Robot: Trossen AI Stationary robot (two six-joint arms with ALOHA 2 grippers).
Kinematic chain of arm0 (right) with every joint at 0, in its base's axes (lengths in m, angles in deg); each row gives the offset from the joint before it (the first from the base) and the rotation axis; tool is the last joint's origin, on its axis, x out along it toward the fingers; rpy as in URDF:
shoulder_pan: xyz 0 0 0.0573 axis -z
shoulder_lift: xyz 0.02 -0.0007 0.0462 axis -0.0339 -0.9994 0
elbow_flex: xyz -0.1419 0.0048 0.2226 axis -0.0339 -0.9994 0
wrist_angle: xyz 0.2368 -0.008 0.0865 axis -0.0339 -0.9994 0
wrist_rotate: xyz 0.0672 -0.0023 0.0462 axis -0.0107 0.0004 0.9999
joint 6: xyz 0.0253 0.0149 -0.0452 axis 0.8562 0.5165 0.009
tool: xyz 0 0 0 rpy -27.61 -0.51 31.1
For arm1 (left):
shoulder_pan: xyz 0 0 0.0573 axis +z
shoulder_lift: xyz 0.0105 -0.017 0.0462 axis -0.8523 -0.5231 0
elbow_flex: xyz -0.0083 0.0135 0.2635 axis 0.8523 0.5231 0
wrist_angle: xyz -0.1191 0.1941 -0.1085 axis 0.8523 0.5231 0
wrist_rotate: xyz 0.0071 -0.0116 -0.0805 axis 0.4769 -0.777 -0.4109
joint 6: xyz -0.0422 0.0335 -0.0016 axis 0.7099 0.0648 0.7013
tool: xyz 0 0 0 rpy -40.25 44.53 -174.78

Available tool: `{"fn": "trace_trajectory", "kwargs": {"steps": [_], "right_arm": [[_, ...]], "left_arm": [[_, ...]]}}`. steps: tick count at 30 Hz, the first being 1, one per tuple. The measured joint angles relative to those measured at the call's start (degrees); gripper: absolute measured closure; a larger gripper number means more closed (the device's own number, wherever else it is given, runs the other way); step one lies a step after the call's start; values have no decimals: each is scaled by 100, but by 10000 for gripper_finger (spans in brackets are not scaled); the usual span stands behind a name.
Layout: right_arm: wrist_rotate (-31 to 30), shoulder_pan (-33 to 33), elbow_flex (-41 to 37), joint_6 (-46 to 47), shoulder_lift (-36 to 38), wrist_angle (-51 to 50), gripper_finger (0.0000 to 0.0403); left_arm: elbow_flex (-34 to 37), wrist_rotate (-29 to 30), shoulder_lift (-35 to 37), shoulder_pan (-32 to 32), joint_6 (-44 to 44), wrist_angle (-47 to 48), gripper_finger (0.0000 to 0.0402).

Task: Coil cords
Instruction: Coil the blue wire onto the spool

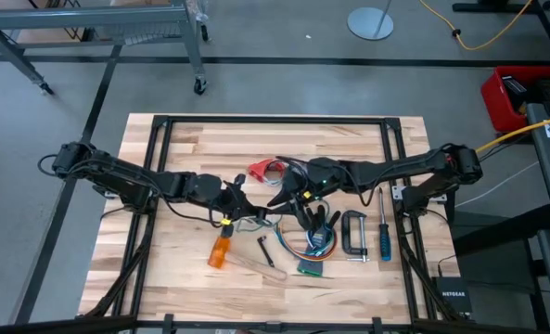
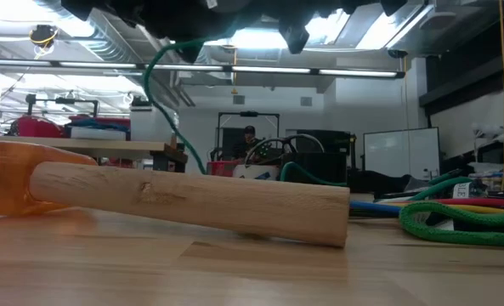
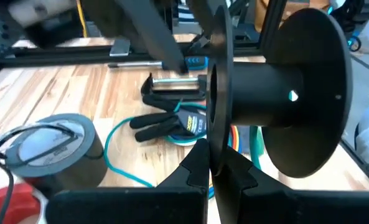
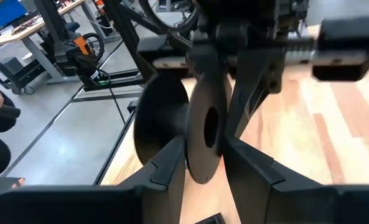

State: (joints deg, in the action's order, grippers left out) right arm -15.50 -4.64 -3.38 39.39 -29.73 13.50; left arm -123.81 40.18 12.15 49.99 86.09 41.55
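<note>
Both arms reach toward the middle of the high view, meeting just above the clutter at centre frame. The left gripper (image 3: 212, 168) has its two fingers closed on the thin flange of a black spool (image 3: 277, 93), which fills the centre and right of the left wrist view. The right gripper (image 4: 203, 158) is still part open around a flange of the same spool (image 4: 200, 127) at the centre of the right wrist view (each pair of fingers with only the disc edge between them).

The cords (image 1: 298, 199) lie in a loose tangle at centre frame in the high view, directly beneath the two grippers; a red piece (image 1: 261, 170) sits just up and left of the tangle. Neither cord is wound on the spool.

Other items, high view: an orange-headed mallet (image 1: 220, 251) at lower centre-left, a C-clamp (image 1: 355, 236) and a blue-handled screwdriver (image 1: 384, 239) at centre right, all on the wooden table (image 1: 182, 148). In the left wrist view a grey tape roll (image 3: 53, 146) stands at lower left. In the low view a wooden handle (image 2: 192, 200) lies across the foreground and a glove's green cuff (image 2: 455, 223) at right.
</note>
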Motion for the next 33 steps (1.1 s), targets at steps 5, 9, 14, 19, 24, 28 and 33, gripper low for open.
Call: {"fn": "trace_trajectory", "kwargs": {"steps": [5, 9, 14, 19, 24, 28, 33], "right_arm": [[2, 0, -1, 16, -231, 160, 290], [2, 4, -4, 16, -258, 499, 290], [2, 7, -3, 20, -258, 620, 290], [2, 9, -2, 24, -258, 613, 290], [4, 9, -2, 27, -258, 601, 300], [21, 7, -2, 27, -258, 561, 346], [201, 13, -2, -13, -258, 567, 393]], "left_arm": [[0, 0, -1, 0, 0, -23, 401], [0, -4, -41, -17, -1, 9, 401], [0, -24, -55, -20, -2, 47, 401], [0, -26, -55, -20, -2, 44, 401], [0, -26, -55, -19, -4, 16, 401], [0, -26, -56, -17, -4, 5, 401], [0, -48, -57, -22, -2, 3, 401]]}}
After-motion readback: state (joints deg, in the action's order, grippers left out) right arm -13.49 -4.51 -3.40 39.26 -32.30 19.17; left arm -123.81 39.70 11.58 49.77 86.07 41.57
